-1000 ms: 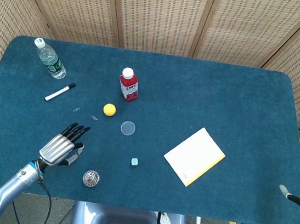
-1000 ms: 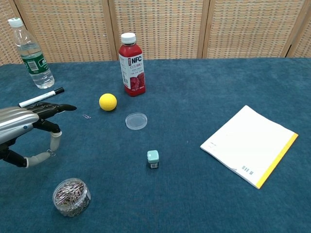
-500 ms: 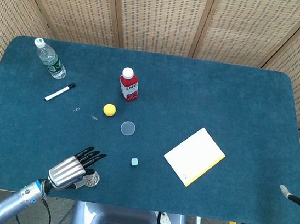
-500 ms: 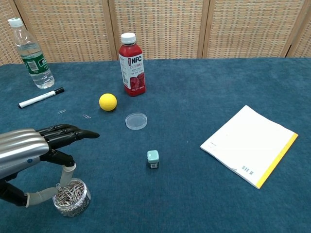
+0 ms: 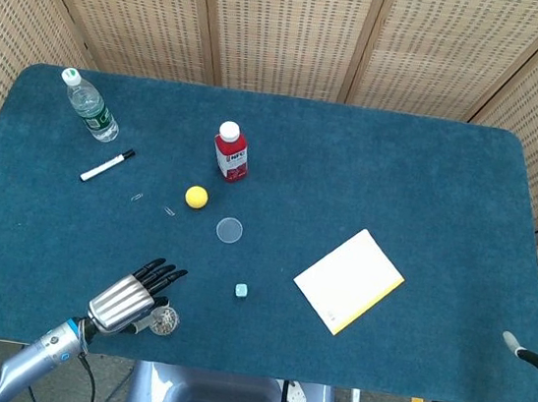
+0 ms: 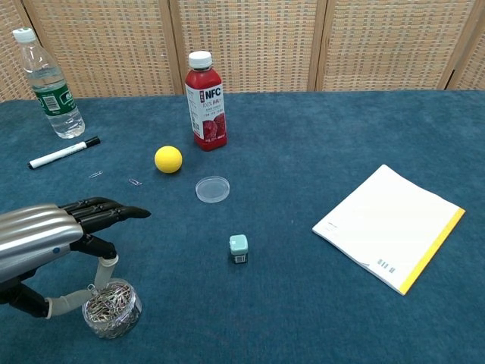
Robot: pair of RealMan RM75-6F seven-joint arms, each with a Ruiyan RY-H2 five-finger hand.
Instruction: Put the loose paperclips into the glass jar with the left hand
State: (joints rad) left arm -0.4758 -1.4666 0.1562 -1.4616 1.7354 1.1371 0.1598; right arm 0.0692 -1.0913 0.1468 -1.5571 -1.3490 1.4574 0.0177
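Over the glass jar (image 6: 111, 309) near the desk's (image 5: 373, 165) front edge, the left hand (image 6: 47, 241) is hovering, thumb and a finger pinching narrowly; whether they are holding a clip is unclear. Two loose paperclips (image 6: 135, 182) are lying well apart from it, beside the yellow ball (image 6: 168, 159), likely needing the next reach.

Reads "NFC" in black capitals on the label of the red juice bottle (image 6: 204, 101), upper left of centre in the chest view. Smaller print beneath on that label too fine to read. Green label on the water bottle (image 6: 51, 87), far upper left, illegible. Dark marks near the notebook's (image 6: 386, 226) lower edge unreadable.
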